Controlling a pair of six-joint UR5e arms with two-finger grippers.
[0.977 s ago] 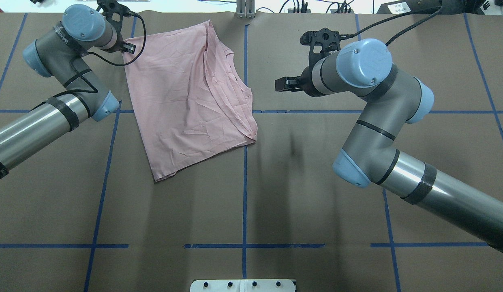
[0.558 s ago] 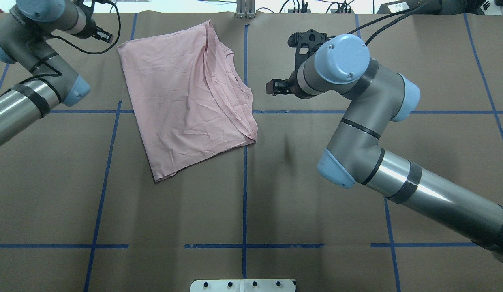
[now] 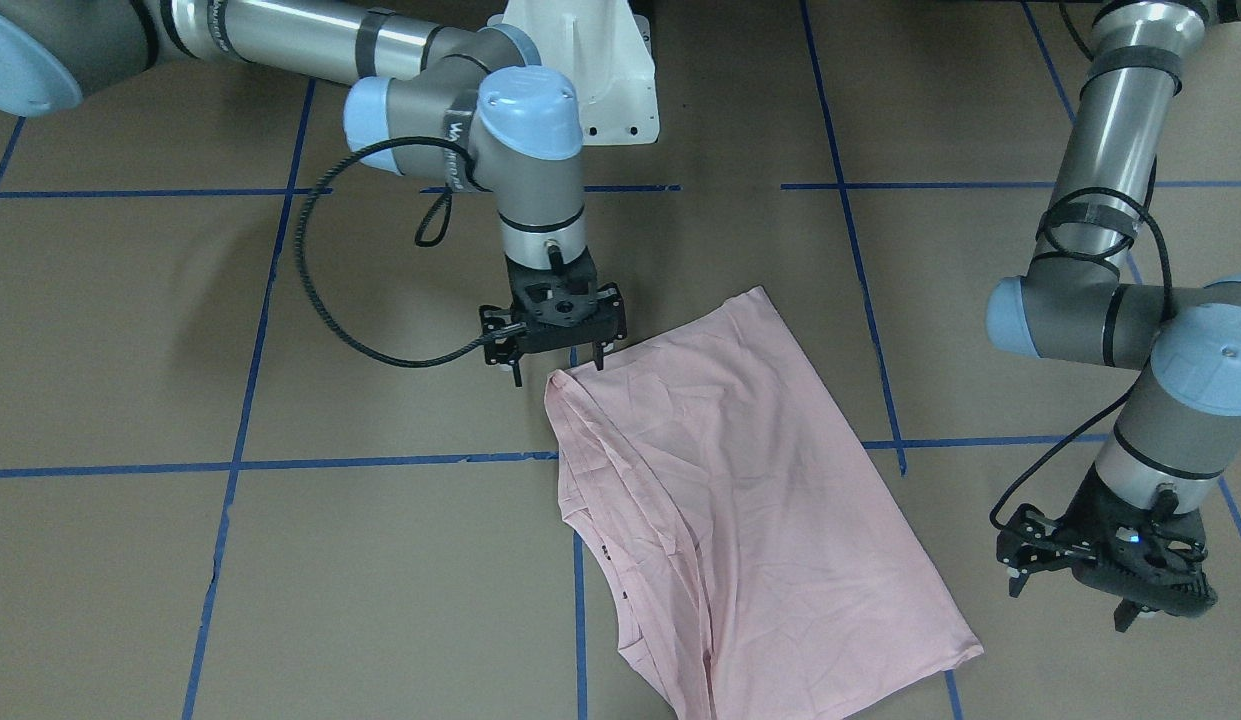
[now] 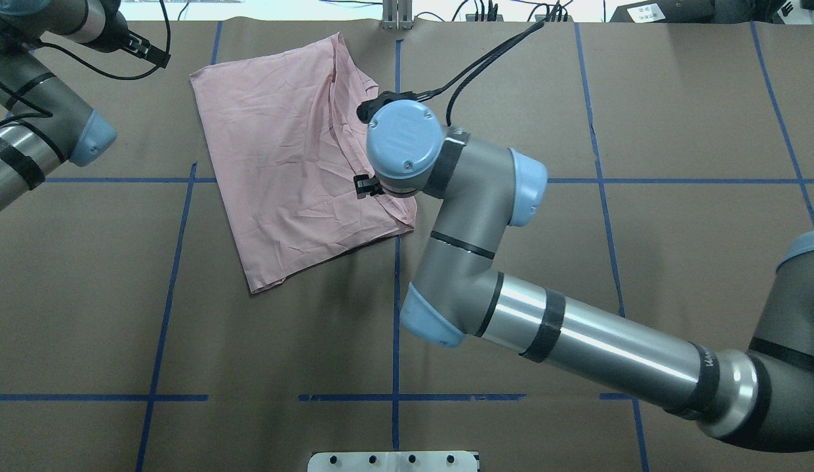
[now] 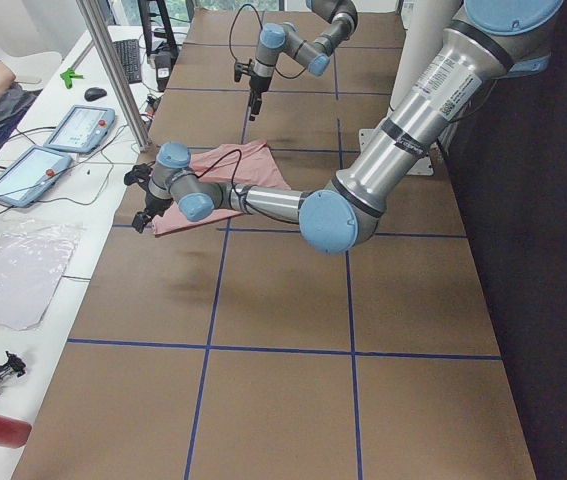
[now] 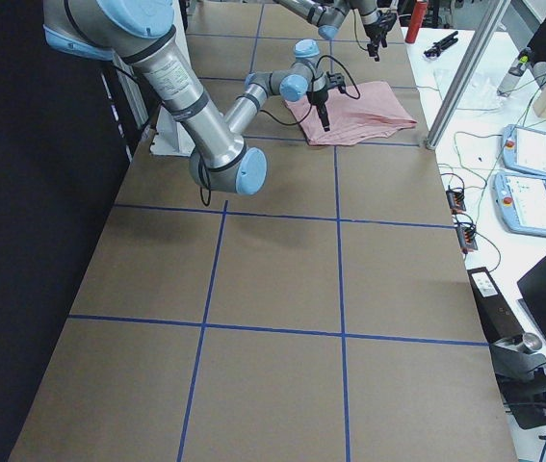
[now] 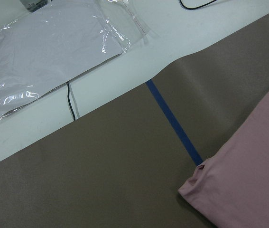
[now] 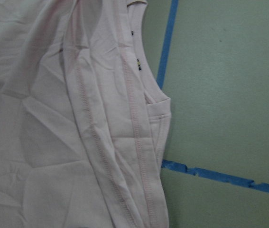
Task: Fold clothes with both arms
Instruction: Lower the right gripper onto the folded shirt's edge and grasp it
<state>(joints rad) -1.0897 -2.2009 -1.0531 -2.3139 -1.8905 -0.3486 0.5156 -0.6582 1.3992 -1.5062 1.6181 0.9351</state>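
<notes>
I see brown table cover [image 4: 511, 295] gridded with blue tape [image 4: 395, 328]. White side bench [image 7: 125, 71] holds plastic bag [image 7: 53, 52]. Pink shirt [image 4: 282, 164] lies folded flat on far half, left of centre. Right gripper [image 3: 560, 368] hangs at shirt's near right corner, jaws spread, empty. Left gripper [image 3: 1070, 603] sits off far left corner, spread, empty.

- One light pink cotton T-shirt [image 4: 295, 157], at the far left.
- Two grey-and-silver jointed robot arms: left arm [image 4: 42, 105], right arm [image 4: 577, 334].
- Two black two-finger grippers: left gripper [image 3: 1070, 600], right gripper [image 3: 558, 368].
- One white pedestal base [image 3: 600, 70].
- Two flat grey control tablets: near tablet [image 5: 23, 172], far tablet [image 5: 80, 127].
- One clear plastic bag [image 7: 53, 52].
</notes>
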